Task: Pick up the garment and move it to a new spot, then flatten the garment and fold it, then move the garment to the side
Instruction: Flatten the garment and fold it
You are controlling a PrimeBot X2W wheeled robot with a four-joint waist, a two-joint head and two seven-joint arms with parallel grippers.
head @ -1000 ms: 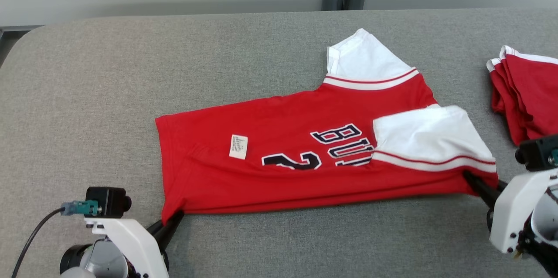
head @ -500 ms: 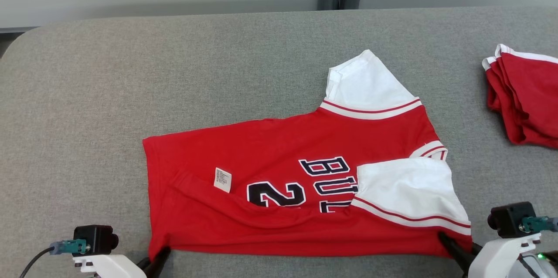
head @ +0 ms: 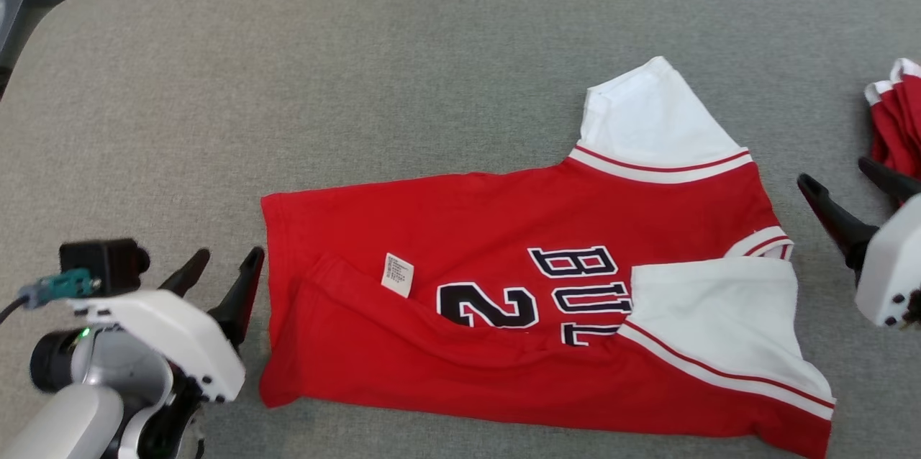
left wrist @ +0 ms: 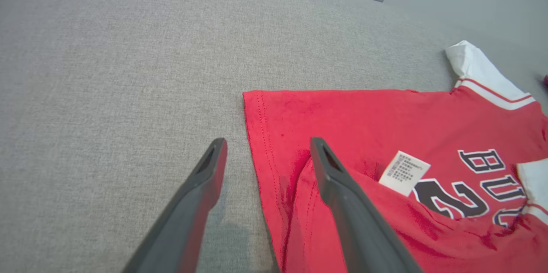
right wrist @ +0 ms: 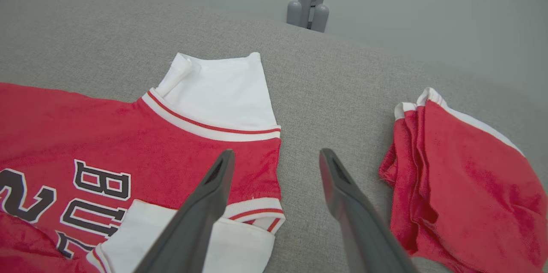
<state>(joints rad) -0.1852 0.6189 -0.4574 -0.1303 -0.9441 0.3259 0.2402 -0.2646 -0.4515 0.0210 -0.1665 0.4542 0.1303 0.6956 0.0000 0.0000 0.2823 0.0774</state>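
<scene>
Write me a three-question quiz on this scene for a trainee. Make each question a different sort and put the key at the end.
1. True or false: the left hand is clamped on the red jersey.
2. What lies on the table beyond the right hand, on the side away from the jersey? A) a bunched red and white garment B) a hanger C) a cardboard box
3. Name the small white thing lying on the jersey beside the printed number.

Key:
1. False: its jaws stand open and grip nothing.
2. A.
3. The care label.
</scene>
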